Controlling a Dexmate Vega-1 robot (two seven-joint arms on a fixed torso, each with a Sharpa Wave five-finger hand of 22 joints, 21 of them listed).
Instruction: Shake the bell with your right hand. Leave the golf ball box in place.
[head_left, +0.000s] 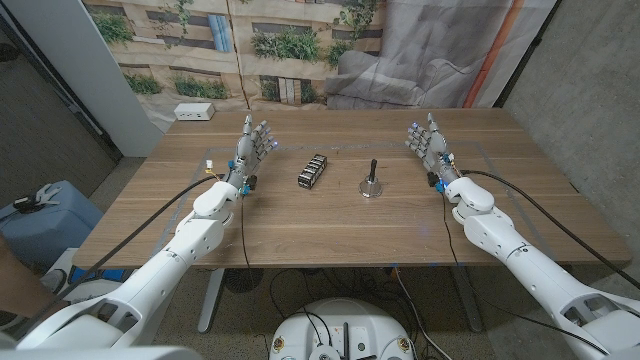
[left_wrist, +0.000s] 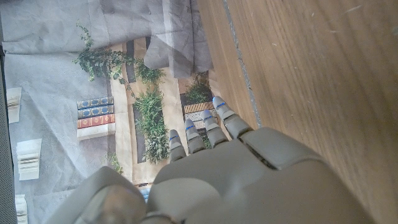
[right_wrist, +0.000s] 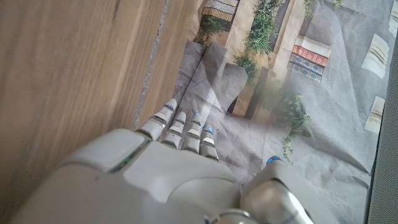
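Your right hand (head_left: 428, 143) holds nothing, fingers apart, near the table's (head_left: 300, 225) right edge; left hand (head_left: 253, 143) likewise released. Reach inward, grasp the bell (head_left: 371, 181) at mid-table by its handle, clear of the box (head_left: 313, 171) beside it

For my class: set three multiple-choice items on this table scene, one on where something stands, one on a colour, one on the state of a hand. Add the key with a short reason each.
1. Where does the bell stand relative to the golf ball box?
A. On top of it
B. Between it and the right hand
C. Beyond the left hand

2. What colour is the bell's handle?
A. Black
B. Red
C. Yellow

3. What is the right hand doing?
A. Gripping the bell
B. Pressing on the box
C. Holding nothing, fingers apart

Key: B, the bell stands apart from the box, on the right hand's side; A, the upright handle is dark; C, the hand is clear of the bell.
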